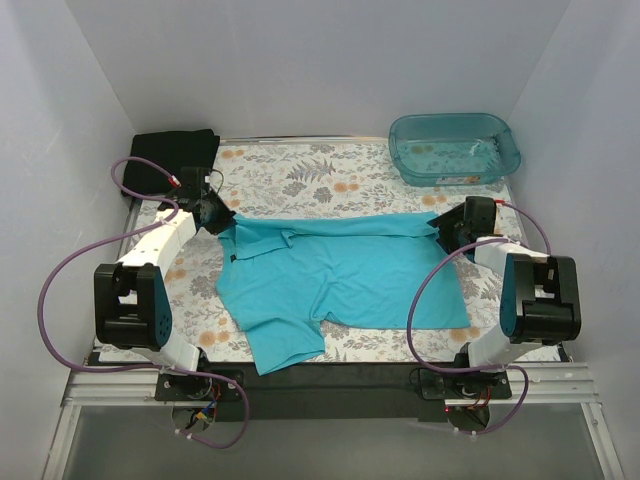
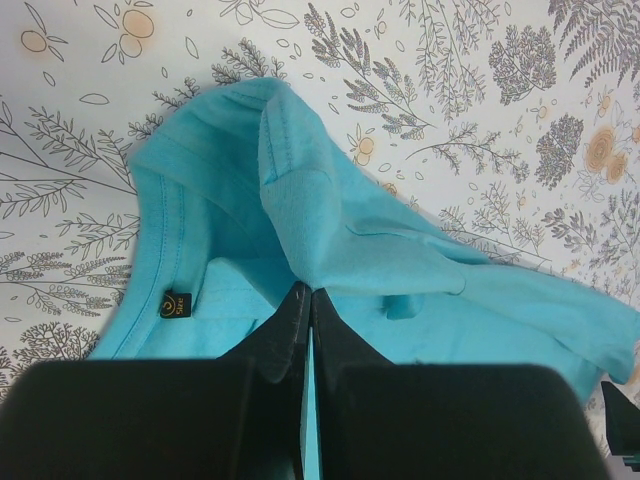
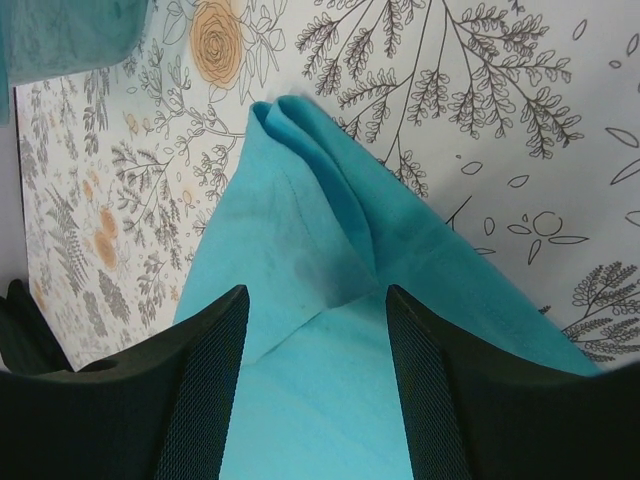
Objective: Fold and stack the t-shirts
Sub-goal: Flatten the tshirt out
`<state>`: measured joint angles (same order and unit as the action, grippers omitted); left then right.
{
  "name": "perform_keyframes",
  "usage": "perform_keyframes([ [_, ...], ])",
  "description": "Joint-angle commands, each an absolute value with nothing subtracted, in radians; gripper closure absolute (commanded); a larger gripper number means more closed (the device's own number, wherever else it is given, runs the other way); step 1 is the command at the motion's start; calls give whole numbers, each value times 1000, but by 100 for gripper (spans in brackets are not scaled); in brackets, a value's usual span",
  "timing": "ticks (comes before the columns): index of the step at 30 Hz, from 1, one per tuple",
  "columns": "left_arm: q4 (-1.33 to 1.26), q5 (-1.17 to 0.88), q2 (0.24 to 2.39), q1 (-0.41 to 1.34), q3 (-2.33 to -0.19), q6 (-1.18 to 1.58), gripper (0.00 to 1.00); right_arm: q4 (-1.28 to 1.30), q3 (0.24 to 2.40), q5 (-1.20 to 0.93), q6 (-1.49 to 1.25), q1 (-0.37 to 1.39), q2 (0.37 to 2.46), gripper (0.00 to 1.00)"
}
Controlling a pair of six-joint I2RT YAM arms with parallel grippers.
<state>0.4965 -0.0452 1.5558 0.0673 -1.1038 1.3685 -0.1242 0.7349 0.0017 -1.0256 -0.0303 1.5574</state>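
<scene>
Looking down from the top camera, I see the turquoise t-shirt (image 1: 340,275) spread across the floral table (image 1: 300,175), the black t-shirt (image 1: 175,148) bundled at the far-left corner, and the translucent teal tub (image 1: 452,176) far right, table print showing through. Left wrist: left gripper (image 2: 305,295) pinched tight on turquoise cloth beside the collar label (image 2: 176,304). Right wrist: right gripper (image 3: 315,295) spread wide, straddling a fold of the shirt, clamping nothing.

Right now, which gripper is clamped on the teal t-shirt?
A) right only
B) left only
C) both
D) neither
B: the left gripper is pinched shut on the teal t-shirt, while the right gripper is wide open, straddling a folded corner of the cloth.
</scene>
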Motion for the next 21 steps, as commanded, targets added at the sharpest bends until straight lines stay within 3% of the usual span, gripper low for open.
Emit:
perform_keyframes([
  [1, 495, -58, 1511, 60, -1101, 1370, 100, -181, 742, 34, -1060, -25, 1581, 46],
  [21, 497, -49, 1496, 60, -1085, 1368, 100, -248, 755, 28, -1143, -6, 1625, 49],
])
